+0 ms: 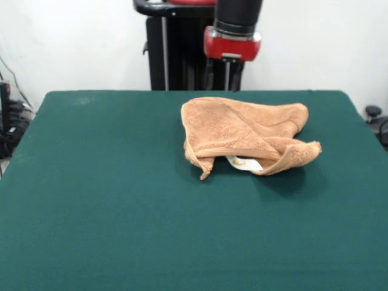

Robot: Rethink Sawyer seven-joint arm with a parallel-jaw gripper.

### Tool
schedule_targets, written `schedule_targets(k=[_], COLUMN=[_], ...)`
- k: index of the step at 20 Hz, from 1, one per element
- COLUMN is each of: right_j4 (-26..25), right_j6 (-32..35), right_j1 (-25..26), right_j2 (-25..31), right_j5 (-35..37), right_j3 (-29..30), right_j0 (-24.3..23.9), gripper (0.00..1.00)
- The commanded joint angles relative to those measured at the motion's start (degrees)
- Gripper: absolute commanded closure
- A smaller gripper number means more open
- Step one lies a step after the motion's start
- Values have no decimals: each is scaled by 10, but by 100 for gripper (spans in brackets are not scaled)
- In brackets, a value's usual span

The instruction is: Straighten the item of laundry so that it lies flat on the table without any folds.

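Observation:
The light orange-tan towel (248, 134) lies crumpled on the dark green table (115, 200), right of centre and toward the far side. Its layers are folded over each other, and a lifted flap at the near right corner curls upward. A small white label (244, 162) peeks out under the near edge. The gripper (225, 76) hangs from the red and black arm end above the table's far edge, just behind the towel and apart from it. It holds nothing that I can see.
The black pedestal (176, 54) stands behind the table's far edge. Cables and dark equipment (9, 124) sit off the left side. A small black object (373, 113) sits off the right side.

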Motion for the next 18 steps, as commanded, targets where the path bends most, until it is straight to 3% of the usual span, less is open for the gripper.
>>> schedule_targets(k=[1, 12, 18], right_j4=[-33, -21, -14], right_j6=[77, 110, 115], right_j1=[57, 126, 138], right_j2=[15, 8, 16], right_j5=[-48, -105, -129], right_j3=[-18, -41, -40], right_j0=[-34, -8, -10], gripper=[0, 0, 0])
